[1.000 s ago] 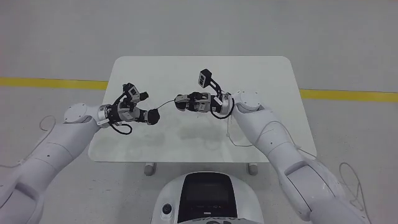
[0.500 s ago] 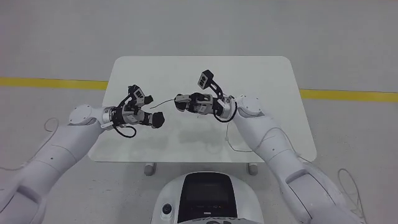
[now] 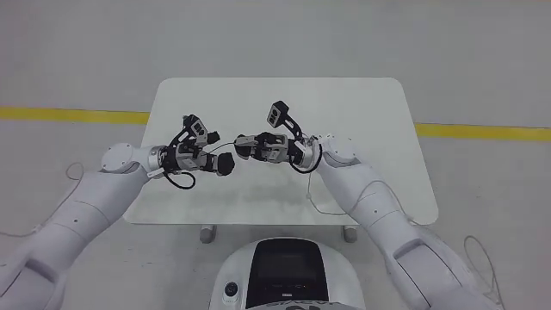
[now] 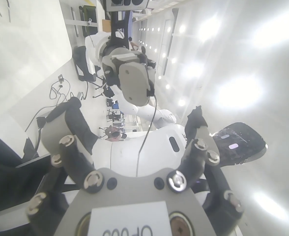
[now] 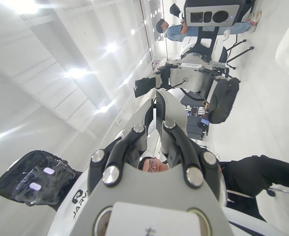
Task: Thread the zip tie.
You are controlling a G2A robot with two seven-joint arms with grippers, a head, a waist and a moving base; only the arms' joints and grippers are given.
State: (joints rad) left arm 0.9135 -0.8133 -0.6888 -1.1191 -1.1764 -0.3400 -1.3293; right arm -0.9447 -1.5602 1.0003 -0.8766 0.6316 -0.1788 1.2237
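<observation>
Top view: poised tip to tip over the white table (image 3: 344, 103), right gripper (image 3: 242, 145) facing left gripper (image 3: 219, 157), with a thin black zip tie (image 3: 222, 145) bridging the short gap between them.

Left wrist view: spread wide, fingers (image 4: 70, 124) well apart and clamping nothing. Looks straight along the zip tie (image 4: 147, 132), which runs from the right gripper's closed tips down between those fingers toward the palm.

Right wrist view: pinched together on the tie, pads (image 5: 160, 109) all but touching, aimed into the open left gripper (image 5: 183, 92) beyond. Cannot tell from here where the tie's head sits.

Risks, as a judgement: may bow or swing aside, being thin and held at one end only. May close on air if the left fingers shut off-line. May drop to the table if released before a second grip is made.
</observation>
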